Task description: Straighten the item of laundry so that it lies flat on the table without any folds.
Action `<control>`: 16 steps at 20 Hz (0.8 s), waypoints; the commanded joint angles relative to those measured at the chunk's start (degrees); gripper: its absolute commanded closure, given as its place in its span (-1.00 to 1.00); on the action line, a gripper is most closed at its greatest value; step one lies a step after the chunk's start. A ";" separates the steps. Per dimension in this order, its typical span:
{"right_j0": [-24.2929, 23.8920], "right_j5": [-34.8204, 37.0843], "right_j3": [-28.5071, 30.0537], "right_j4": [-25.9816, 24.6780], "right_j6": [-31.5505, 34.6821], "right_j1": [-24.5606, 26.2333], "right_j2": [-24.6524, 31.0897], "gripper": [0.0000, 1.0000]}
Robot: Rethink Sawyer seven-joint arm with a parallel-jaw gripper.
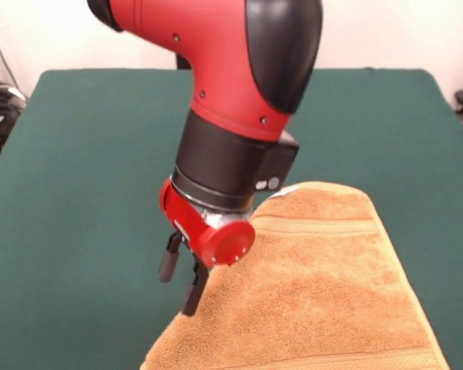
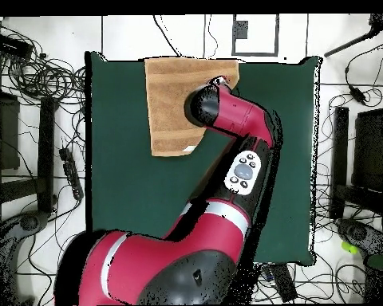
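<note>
Nowhere readable writing; tool (image 1: 181,281) fingers apart, empty, at towel (image 1: 316,301) edge on table (image 1: 85,193).

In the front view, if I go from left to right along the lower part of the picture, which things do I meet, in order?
Bare green table → the tool, its two dark fingers apart, at the towel's left edge → the orange-tan towel → a narrow strip of table again.
</note>
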 commanded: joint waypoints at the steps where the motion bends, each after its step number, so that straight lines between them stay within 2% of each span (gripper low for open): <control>1: 1.70 7.13 -5.63 4.09 13.54 2.22 0.61 -1.00; 6: 1.58 11.67 -8.33 4.81 13.68 2.43 -0.75 -1.00; 14: 0.44 17.43 -15.91 7.18 16.63 6.11 -4.32 -1.00; 16: 0.22 16.72 -14.57 7.30 15.43 5.58 -3.48 -1.00</control>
